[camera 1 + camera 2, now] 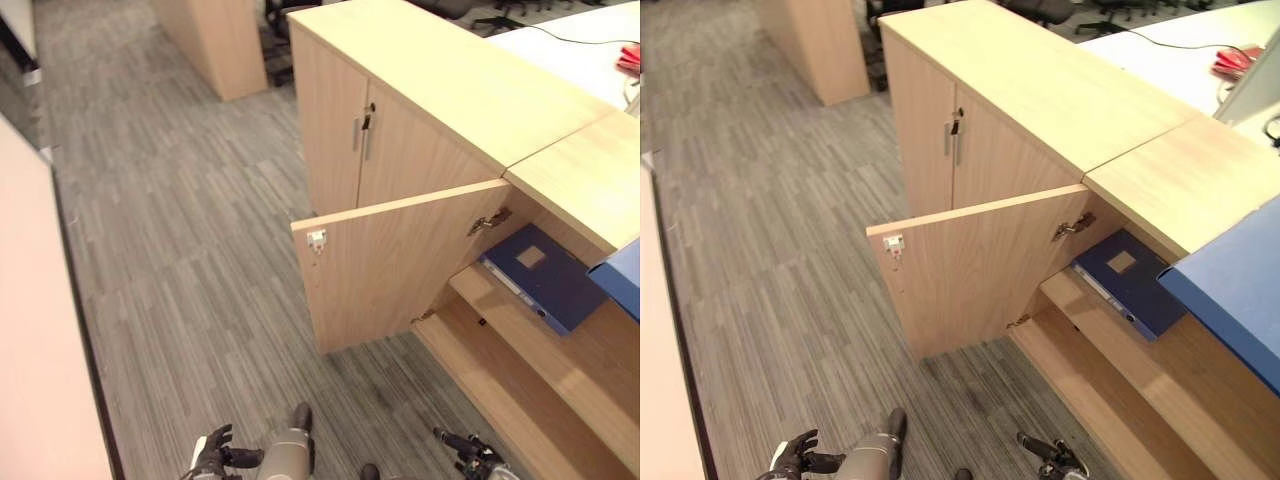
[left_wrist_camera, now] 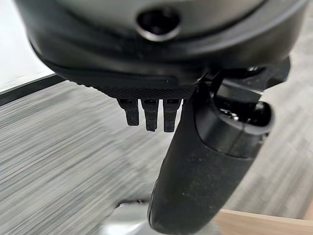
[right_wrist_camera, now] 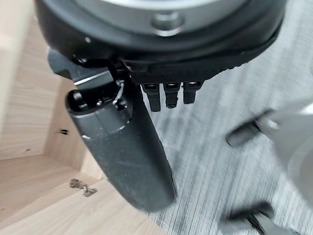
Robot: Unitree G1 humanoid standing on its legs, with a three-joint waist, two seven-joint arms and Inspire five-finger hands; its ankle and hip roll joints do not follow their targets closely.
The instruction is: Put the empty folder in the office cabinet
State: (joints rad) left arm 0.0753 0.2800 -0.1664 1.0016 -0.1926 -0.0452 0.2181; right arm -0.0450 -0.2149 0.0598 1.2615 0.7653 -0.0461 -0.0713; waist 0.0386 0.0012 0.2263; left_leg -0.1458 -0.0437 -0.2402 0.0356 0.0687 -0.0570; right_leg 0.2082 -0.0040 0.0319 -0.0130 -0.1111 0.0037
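Observation:
A dark blue folder [image 1: 540, 277] with a pale label lies flat on the upper shelf inside the wooden office cabinet [image 1: 450, 80]. The cabinet door [image 1: 395, 265] stands swung out towards me. Both hands hang low over the carpet, well away from the folder. My left hand [image 1: 213, 452] is open with relaxed fingers and holds nothing; its thumb [image 2: 205, 176] sticks out over the carpet. My right hand [image 1: 468, 452] is open and empty too, near the cabinet's lower shelf [image 3: 44, 205].
A large blue flat thing [image 1: 1236, 285] juts in at the right edge above the shelves. Left of the open door are two shut doors with a key [image 1: 367, 118]. Behind stand another cabinet [image 1: 215, 45] and a white desk [image 1: 570, 50]. A pale panel [image 1: 40, 350] runs along the left.

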